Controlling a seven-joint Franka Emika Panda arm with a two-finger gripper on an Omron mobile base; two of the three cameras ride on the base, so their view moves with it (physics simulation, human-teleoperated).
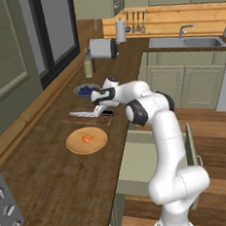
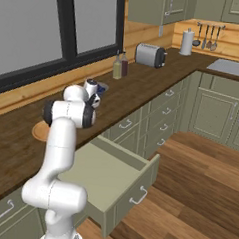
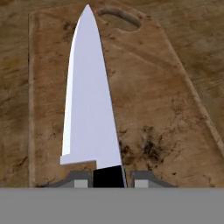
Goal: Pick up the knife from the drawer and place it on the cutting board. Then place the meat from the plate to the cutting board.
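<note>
The knife (image 3: 89, 109) points away from the hand, its silver blade stretched along the cutting board (image 3: 148, 109). My gripper (image 3: 108, 179) is shut on its black handle, one fingertip (image 3: 78, 180) on each side. From the left base view, the gripper (image 1: 105, 109) is low at the board's right end, the knife (image 1: 83, 114) flat over the cutting board (image 1: 74, 122); whether it touches I cannot tell. The meat (image 1: 87, 138) sits in the middle of the round tan plate (image 1: 74, 146), just in front of the board. The drawer (image 1: 144, 161) (image 2: 113, 171) stands pulled out below the counter.
Behind the board is a small bowl of blue items (image 1: 86, 90), then a bottle (image 1: 88, 66) and a toaster (image 1: 103, 48). A sink (image 1: 186, 42) lies at the far right. Stove knobs (image 1: 7, 213) show at lower left. The open drawer juts out beside my base.
</note>
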